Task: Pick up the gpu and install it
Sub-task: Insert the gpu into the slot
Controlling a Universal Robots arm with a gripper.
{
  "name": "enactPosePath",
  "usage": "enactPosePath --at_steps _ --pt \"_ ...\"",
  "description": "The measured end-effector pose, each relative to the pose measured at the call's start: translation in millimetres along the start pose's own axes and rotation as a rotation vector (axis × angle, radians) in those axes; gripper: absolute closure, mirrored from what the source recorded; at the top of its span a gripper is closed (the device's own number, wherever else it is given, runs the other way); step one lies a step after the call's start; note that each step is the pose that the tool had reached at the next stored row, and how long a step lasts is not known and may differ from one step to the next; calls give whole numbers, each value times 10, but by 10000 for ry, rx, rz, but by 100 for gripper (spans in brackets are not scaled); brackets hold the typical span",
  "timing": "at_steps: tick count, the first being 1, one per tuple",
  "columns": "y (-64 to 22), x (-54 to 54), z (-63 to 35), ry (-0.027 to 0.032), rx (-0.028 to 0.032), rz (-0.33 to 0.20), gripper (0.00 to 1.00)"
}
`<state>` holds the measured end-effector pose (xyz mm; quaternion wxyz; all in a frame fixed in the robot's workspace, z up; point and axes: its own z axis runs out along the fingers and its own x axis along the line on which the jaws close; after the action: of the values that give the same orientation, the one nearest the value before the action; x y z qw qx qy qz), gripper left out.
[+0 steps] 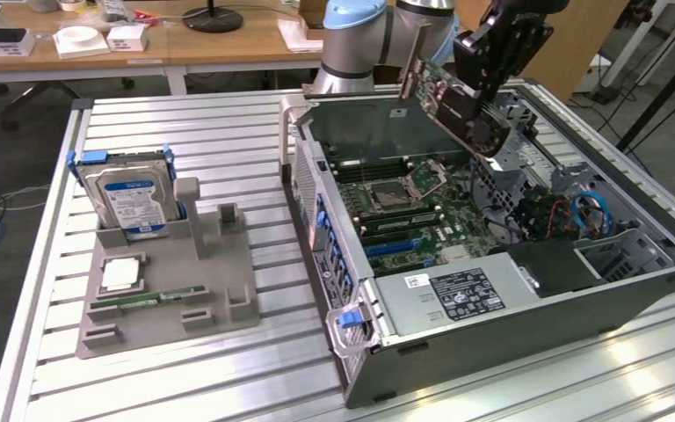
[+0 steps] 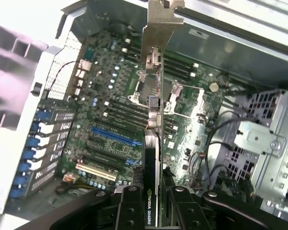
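The black tool [image 2: 152, 203] is clamping the thin, flat, dark gpu [image 2: 154, 124] by its flat faces, holding it above the open grey computer case [image 1: 526, 343] at one o'clock. The card is probably handling light, stiff and fragile.

One gpu [image 1: 469, 110], one open computer case [image 1: 548, 321], one hard drive [image 1: 130, 200], one RAM stick [image 1: 150, 299], one processor chip [image 1: 122, 274], one gray holder [image 1: 214, 264].

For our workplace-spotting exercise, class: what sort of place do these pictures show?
Probably a robotics lab or workshop. A robot arm has its pincer gripping the gpu above an open computer case on a slatted metal table, and wooden office desks stand behind.
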<state>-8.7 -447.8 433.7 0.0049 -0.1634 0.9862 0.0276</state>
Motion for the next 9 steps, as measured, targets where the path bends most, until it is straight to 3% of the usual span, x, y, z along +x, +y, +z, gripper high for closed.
enactPosePath --at_steps 9 --pt "0 0 1 82 -31 -1563 74"
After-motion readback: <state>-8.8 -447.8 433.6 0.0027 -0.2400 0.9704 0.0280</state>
